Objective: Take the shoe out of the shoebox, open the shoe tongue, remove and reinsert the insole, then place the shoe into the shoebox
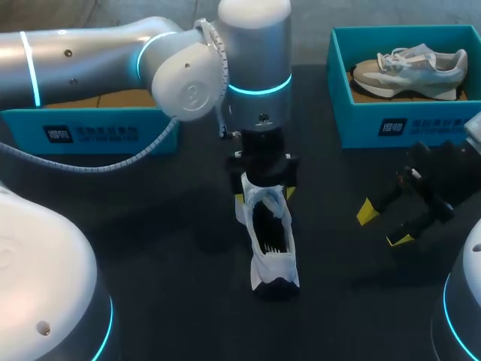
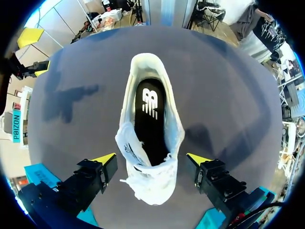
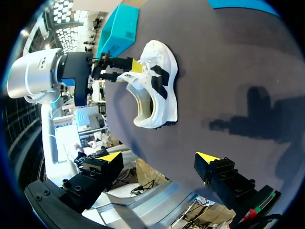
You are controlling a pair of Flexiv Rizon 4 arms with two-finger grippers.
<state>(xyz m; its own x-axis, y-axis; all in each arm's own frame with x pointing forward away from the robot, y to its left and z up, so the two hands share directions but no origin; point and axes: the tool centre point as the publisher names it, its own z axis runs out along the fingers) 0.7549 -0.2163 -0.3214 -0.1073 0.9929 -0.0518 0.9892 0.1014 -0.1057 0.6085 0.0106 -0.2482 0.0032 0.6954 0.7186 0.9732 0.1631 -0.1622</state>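
Black insole (image 2: 151, 136) — white logo (image 2: 150, 101) — inside shoe (image 2: 148, 185)

Silver-white arms (image 1: 90, 56) with glowing cyan rings, a grey coiled cable (image 1: 113, 164), yellow-tipped black jaws.

We seem to be in a robotics lab. Our left arm (image 1: 90, 60) and right arm (image 1: 464, 292), both with glowing cyan rings, work over a dark desk (image 1: 150, 248). On it are a teal shoebox (image 1: 398, 124), a second box (image 1: 90, 135) and a white shoe (image 1: 272, 248) as test props.
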